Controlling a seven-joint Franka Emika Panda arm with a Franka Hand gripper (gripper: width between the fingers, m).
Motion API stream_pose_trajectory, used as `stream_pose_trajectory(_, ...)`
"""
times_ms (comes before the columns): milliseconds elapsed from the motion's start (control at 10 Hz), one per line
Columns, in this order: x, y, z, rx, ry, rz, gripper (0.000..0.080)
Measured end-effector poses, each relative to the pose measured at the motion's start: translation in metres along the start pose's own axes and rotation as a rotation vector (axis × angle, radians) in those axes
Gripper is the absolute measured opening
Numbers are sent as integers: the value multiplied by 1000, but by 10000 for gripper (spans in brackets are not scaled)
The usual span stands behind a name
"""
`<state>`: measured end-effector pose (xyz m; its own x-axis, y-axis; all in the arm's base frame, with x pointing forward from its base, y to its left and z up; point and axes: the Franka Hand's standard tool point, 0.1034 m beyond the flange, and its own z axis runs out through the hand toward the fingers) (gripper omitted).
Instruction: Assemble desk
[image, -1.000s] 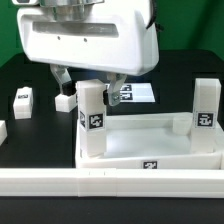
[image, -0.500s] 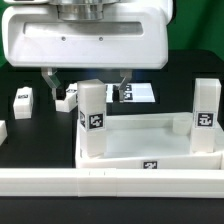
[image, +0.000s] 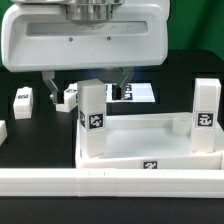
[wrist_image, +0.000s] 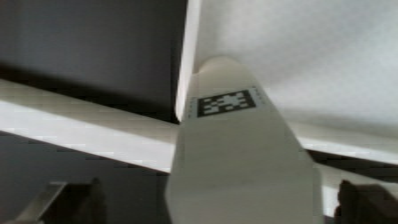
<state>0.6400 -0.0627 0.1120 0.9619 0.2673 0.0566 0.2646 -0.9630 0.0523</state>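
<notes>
Exterior view: a bench (image: 30, 135) with a matte black, flat surface; the room behind is mostly hidden by the arm's broad, glossy white housing (image: 85, 45), so little can be said of it. A long, low white rail (image: 110, 182) runs along the front edge. Just behind it lies the desk top (image: 180, 160), a square, rimmed tray of smooth white plastic with a small black-and-white tag on its front wall. An upright leg (image: 92, 125), a rectangular white post with a square tag, stands at the tray's corner toward the exterior view's left. A second leg (image: 206, 118) of the same kind stands at the corner toward the right. Two loose legs (image: 22, 100) (image: 67, 97), short white blocks with tags, lie apart on the bench behind. The marker board (image: 143, 93), thin and flat, lies farther back. The tool (image: 85, 88) hangs over the upright leg with its two dark fingers (image: 48, 82) spread wide, one on each side of the post and clear of it, holding nothing. Wrist view: the upright leg (wrist_image: 231, 150) fills the centre as a pale wedge, its square tag near the far end. The white front rail crosses the black bench (wrist_image: 89, 40). The tool (wrist_image: 222, 200) shows only blurred dark fingertips (wrist_image: 71, 200) well apart on either side of the leg.
</notes>
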Motion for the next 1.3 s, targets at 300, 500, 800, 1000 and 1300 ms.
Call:
stream_pose_trajectory(300, -1, 0, 3, 0, 0, -16, 603)
stream_pose_trajectory(500, -1, -1, 3, 1, 0, 4, 416)
stream_pose_trajectory(800, -1, -1, 3, 2, 0, 112, 291)
stream_pose_trajectory(1000, -1, -1, 3, 2, -1, 214, 291)
stream_pose_trajectory(1300, -1, -1, 4, 4, -1, 412, 291)
